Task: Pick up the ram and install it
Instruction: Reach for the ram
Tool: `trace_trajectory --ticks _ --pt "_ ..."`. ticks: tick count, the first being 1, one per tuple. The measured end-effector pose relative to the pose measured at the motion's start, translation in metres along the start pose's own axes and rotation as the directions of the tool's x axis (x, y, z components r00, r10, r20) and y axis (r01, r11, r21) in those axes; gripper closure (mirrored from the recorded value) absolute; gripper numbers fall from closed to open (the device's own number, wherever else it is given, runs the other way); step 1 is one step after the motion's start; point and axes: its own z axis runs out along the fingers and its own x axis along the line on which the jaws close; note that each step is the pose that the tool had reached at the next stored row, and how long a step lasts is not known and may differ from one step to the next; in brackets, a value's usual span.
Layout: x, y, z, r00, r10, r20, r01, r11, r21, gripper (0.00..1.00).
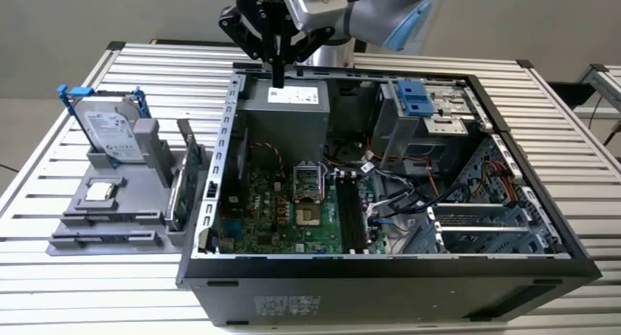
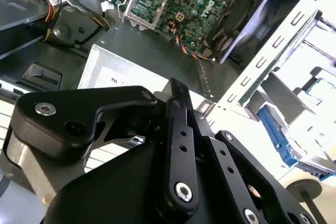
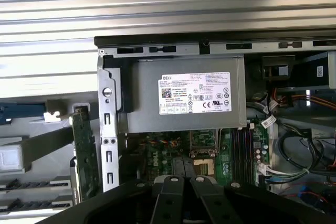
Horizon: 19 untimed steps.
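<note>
Exterior view, end effector: the black two-fingered end effector (image 1: 278,77) hangs over the far rim of the open black steel computer case (image 1: 388,268), above the case's silver power-supply box (image 1: 286,113). Its fingers are clenched together, with nothing seen between them.
Exterior view, risk: clenched fingers cannot straddle a board. Lowered like this, they would likely strike the box or the case rim.
Exterior view, ram: the thin dark ram sticks sit in two long, low grey plastic holders (image 1: 73,204) on the slatted metal bench (image 1: 97,291). They are outside the case's side wall, beyond a green card, and their long axes run square to that wall.
Second wrist view, end effector: the end effector (image 2: 178,90) is closed and empty, above the case's power-supply box.
First wrist view, ram: the ram (image 3: 84,150) sits in the long holders at the lower left. It looks square to the black memory slots (image 3: 239,148) inside the case.
First wrist view, risk: the ram is thin, so an off-centre grip could tilt it, scrape it or jam it in the holder.
</note>
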Motion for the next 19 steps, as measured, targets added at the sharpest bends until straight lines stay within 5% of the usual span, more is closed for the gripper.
trace_trajectory --ticks 19 --pt "0.0273 -0.0019 -0.0006 1.0000 0.000 -0.0001 0.000 1.0000 0.0000 1.00"
